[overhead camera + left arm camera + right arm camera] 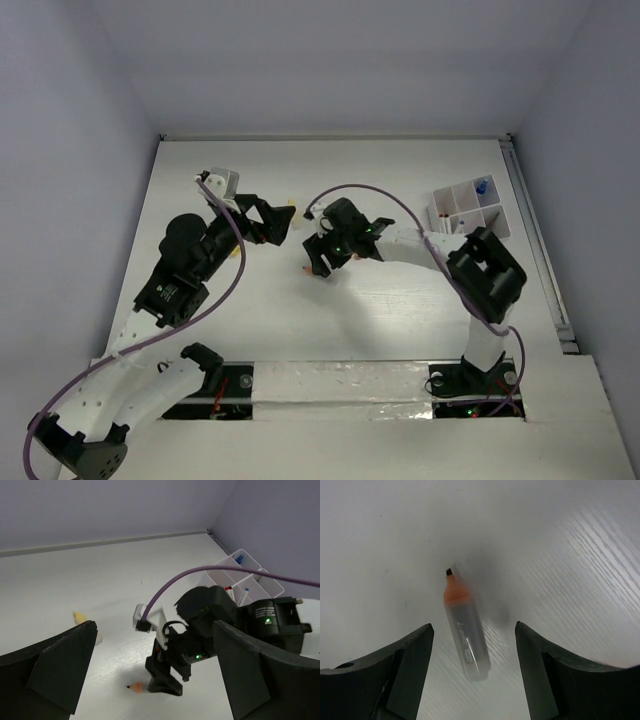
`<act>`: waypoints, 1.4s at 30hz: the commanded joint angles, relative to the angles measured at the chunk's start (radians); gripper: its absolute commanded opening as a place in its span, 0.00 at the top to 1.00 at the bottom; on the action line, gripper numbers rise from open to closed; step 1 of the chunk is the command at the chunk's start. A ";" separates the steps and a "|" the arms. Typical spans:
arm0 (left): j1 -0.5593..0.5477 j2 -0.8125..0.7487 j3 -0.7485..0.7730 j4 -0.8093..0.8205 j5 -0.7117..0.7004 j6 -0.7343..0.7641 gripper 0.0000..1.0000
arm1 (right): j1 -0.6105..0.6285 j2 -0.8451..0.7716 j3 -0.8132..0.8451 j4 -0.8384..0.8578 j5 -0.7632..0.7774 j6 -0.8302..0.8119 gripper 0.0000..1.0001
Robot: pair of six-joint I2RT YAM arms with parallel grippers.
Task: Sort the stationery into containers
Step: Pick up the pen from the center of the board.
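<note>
The right claw (473, 627) gapes wide, not gripping the smooth, round, see-through pen (466, 637) whose orange tip points to 11 o'clock.

The pen (465, 635) lies on the table (570, 555), straddled by the right gripper (473, 625)

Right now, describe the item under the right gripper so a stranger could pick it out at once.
Start at the middle of the white table, where the right gripper hangs open. Between its fingers lies a marker flat on the surface. Its clear grey barrel, orange collar and tiny black tip set it apart from the pale yellow piece nearby.
</note>
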 commanded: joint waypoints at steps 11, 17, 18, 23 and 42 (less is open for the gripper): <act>0.007 -0.023 0.032 0.025 -0.047 0.013 0.01 | 0.109 0.208 0.221 -0.200 0.190 -0.095 0.40; 0.007 -0.035 0.028 0.032 -0.049 0.014 0.01 | 0.109 0.199 0.221 -0.168 0.261 -0.014 1.00; 0.007 -0.037 0.028 0.032 -0.035 0.013 0.03 | 0.109 0.185 0.221 -0.139 0.266 0.017 1.00; 0.007 -0.040 0.017 0.063 0.054 0.014 0.10 | 0.068 0.073 0.206 -0.042 0.314 0.089 1.00; 0.007 0.118 0.020 0.101 0.289 -0.004 0.22 | 0.009 -0.373 -0.005 0.547 0.185 0.405 1.00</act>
